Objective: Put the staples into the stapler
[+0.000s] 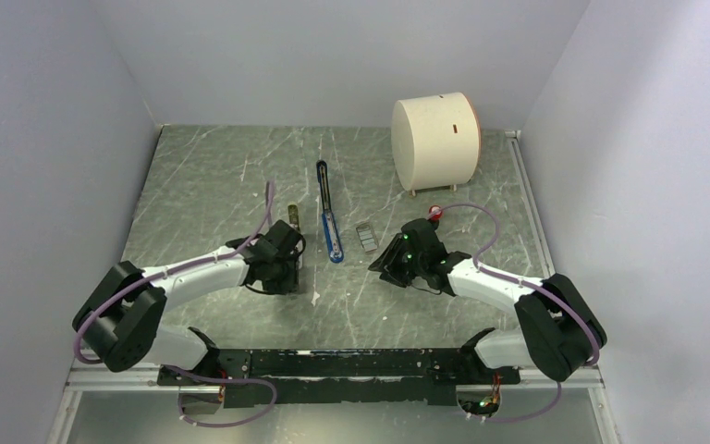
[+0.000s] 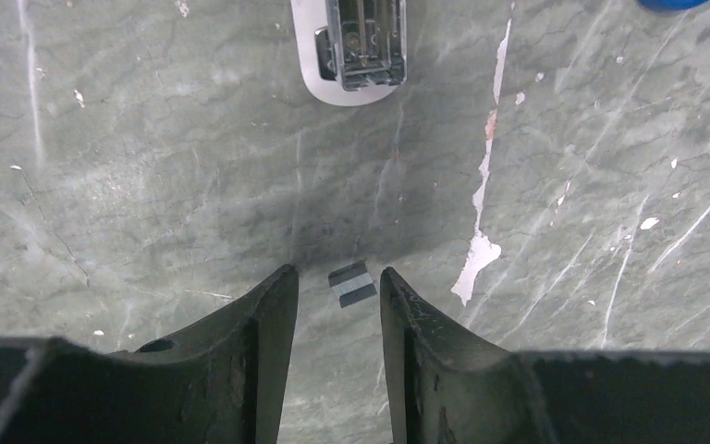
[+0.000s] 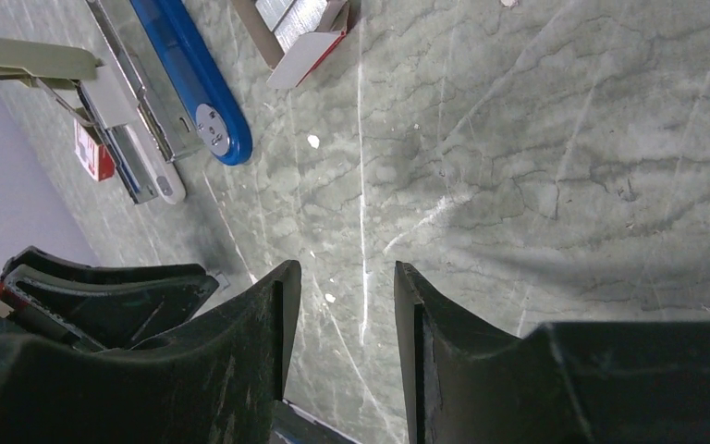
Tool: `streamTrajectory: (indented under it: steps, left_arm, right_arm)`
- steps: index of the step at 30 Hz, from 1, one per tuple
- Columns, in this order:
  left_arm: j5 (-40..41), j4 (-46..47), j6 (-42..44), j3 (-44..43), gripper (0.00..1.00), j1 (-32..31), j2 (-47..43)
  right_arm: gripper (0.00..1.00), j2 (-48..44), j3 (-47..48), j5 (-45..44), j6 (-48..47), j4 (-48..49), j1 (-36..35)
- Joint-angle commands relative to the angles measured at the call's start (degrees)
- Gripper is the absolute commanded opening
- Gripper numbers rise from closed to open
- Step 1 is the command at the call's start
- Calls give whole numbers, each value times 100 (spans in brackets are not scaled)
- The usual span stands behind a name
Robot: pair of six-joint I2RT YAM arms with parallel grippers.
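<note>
Top external view has the stapler (image 1: 330, 227) lying opened out flat near the middle of the grey-green marbled table (image 1: 213, 176), its thin black arm stretched toward the far wall and its blue body pointing back toward the arm bases; the right wrist view shows the blue body's rounded end with a round silver rivet and a grey metal channel alongside it; just right of the stapler's blue body sits a small open box of staples (image 1: 366, 237), apart from it, silvery rows showing inside and a red-and-white flap folded out; left of the stapler, near its blue end, the left gripper (image 2: 336, 272) hangs low over the table with its fingers apart, and a small grey-and-black piece (image 2: 352, 284) lies on the table between the tips, clamped by neither; whether it touches a finger cannot be told; ahead of that gripper, still left of the stapler, lies a grey metal part (image 2: 356, 42) on a pale rounded base; further left of the stapler's black arm the olive arm of a second stapler stands raised; right of the stapler, past the box, the right gripper (image 3: 347, 268) hovers with its fingers parted over bare table, holding nothing; beyond the stapler's far end and to its right stands a cream cylinder (image 1: 434, 139) lying on its side
</note>
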State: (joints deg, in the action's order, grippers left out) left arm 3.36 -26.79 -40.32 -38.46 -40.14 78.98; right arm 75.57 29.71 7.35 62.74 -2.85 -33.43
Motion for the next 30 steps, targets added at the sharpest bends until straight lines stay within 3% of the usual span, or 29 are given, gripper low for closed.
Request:
streamTrajectory:
  steps: [1,11,17,30]
  left_arm:
    - [278,-351,-26,-273,45,-243,79]
    - [1135,-787,-413,-487,51,-683,515]
    - [1115,-589,-567,-513,34,-787,691]
    - [1268,-467,-701,-562,28,-889,815]
  right_arm:
    - [46,-78,-80,54,-49,125,47]
    - [46,68,-128,190,-58,259,60]
    - [46,133,-89,249,-119,259,73]
    - [46,159,-149,345,-179,434,91]
